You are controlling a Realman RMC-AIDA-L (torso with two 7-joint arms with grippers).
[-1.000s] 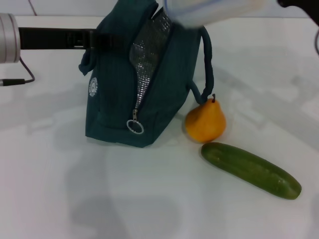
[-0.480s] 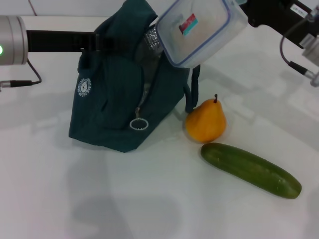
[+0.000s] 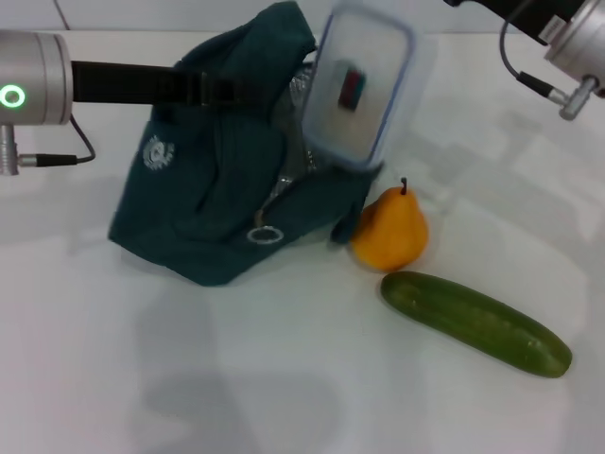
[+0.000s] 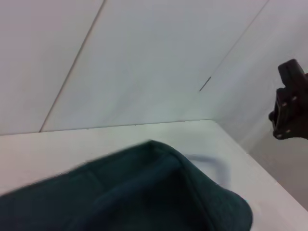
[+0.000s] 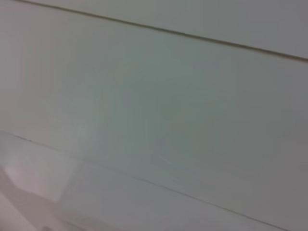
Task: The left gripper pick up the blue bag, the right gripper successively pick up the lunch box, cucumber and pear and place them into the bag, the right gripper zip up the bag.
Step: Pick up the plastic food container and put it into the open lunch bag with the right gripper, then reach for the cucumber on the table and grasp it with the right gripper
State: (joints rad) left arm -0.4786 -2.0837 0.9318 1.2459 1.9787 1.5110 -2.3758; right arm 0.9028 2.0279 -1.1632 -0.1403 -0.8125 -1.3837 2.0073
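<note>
Blue bag slumped on white tabletop, mouth w/ foil lining turned up toward lunch box. Left pincer at bag's upper edge, reaching in from bag's left side; looks clamped on fabric but fingers buried in folds, so can't tell grip for sure. Lunch box right at bag's mouth, tilted, long axis running steeply down into opening, lower end touching or just past rim, sticker facing up. No fingers seen on box. Right pincer itself out of frame; only right arm's cuff above-right of bag, well apart from box. Right pincer's state: can't tell. Pear upright just beside bag's right foot, prob touching handle. Cucumber near pear, on side away from bag, long axis slanting away from bag. Judgement: box step nearly done; cucumber next, right arm nearer, approach across its long axis.
</note>
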